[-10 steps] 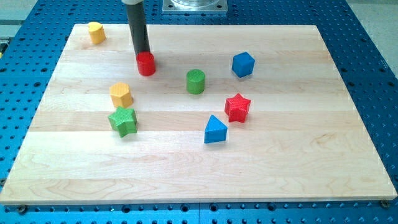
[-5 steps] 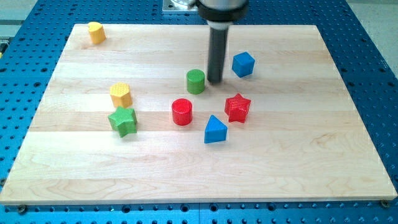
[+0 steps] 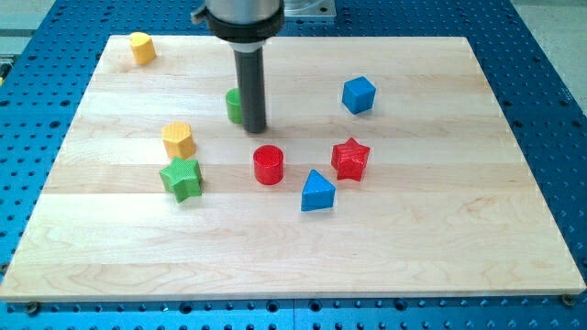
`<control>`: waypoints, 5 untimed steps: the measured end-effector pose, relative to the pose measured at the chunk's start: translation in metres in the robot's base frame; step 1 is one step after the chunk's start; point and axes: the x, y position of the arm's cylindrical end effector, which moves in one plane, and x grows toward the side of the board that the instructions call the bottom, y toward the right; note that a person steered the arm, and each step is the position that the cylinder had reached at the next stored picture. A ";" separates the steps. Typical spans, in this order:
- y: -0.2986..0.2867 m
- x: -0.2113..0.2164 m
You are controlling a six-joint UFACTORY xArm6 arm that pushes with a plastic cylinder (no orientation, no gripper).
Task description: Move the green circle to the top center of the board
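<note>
The green circle is a small green cylinder on the wooden board, left of centre in the upper half, partly hidden behind the rod. My tip stands right against its right side, a little toward the view's bottom. The red circle lies just below my tip.
A blue cube is at upper right. A red star and a blue triangle lie right of the red circle. A yellow block and a green star are at left. Another yellow block sits in the top left corner.
The tip crossed from the red circle at upper left to the green circle's right side, then moved left, pushing the green circle left and slightly up. The red circle now lies lower, near centre.
</note>
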 end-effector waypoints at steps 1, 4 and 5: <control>-0.056 0.001; 0.005 -0.063; 0.037 -0.088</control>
